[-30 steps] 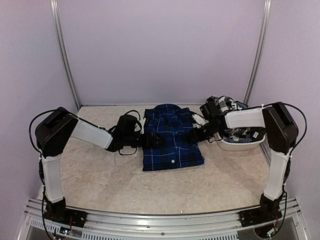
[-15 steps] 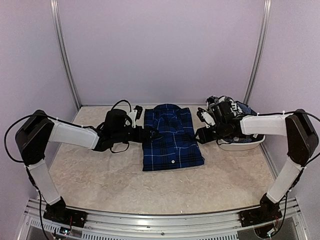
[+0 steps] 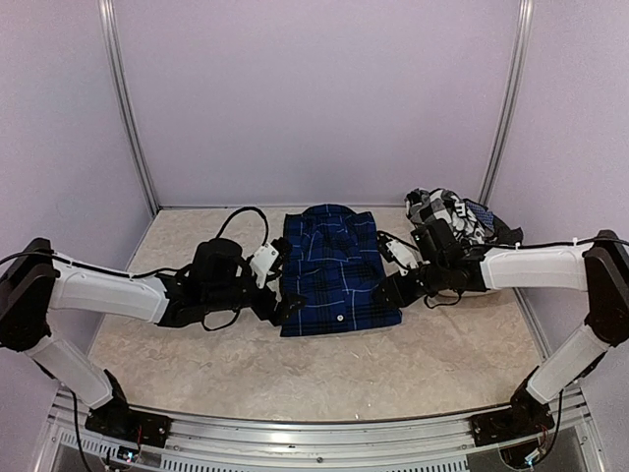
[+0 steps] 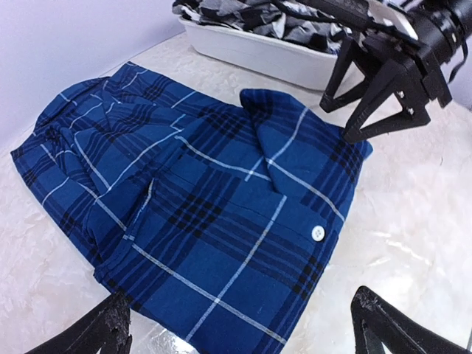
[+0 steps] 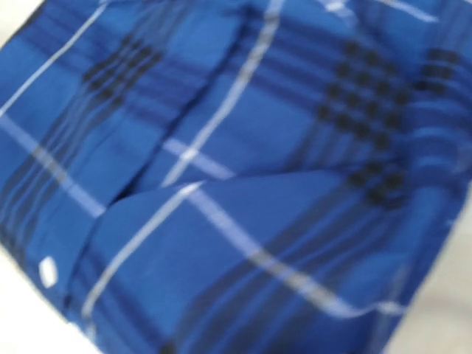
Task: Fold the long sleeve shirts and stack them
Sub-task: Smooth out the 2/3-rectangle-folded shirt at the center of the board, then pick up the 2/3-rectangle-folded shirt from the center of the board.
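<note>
The folded royal blue plaid cloth shirt [image 3: 337,270] lies mid-frame on the pale mottled tabletop [image 3: 197,354]. To its upper right, the white plastic tub [image 4: 251,51] holds the black-and-white checked cloth shirt [image 3: 444,206]. The left gripper [image 3: 283,307] flanks the blue shirt's lower left edge, and the right gripper [image 3: 386,292] its lower right.

Plain lilac walls [image 3: 314,98] enclose a beige, marbled tabletop [image 3: 197,364]. Two thin metal uprights [image 3: 128,108] stand at the back corners; lighting seems soft, even.
</note>
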